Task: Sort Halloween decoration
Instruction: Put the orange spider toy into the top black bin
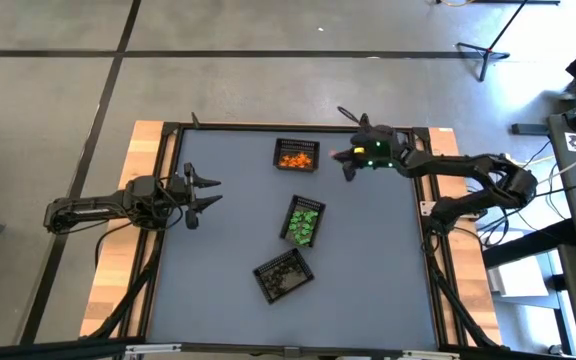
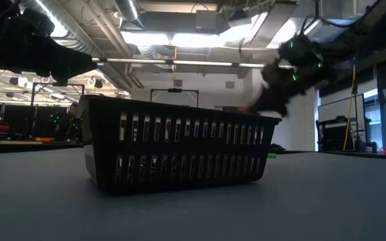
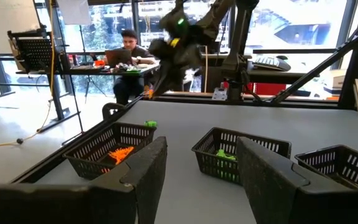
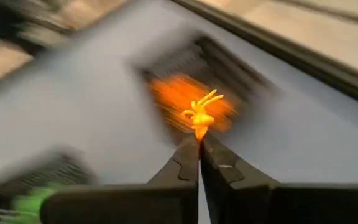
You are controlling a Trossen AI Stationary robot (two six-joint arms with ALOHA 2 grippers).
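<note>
Right gripper point(image 4: 199, 142) is clamped on a tiny orange trinket point(image 4: 199, 113), held up in the air just beside the basket of orange pieces point(image 1: 296, 156) (far side of the table). Left gripper point(image 1: 200, 195) waits at the table's left edge, fingers spread, gripping nothing.

Both our arms are dark, jointed links with black cables trailing off them. Our right arm point(image 1: 468, 175) carries small green lights near its wrist. Our left arm point(image 1: 108, 208) ends in two broad, matte black fingers point(image 3: 145, 177) with angular tips.
</note>
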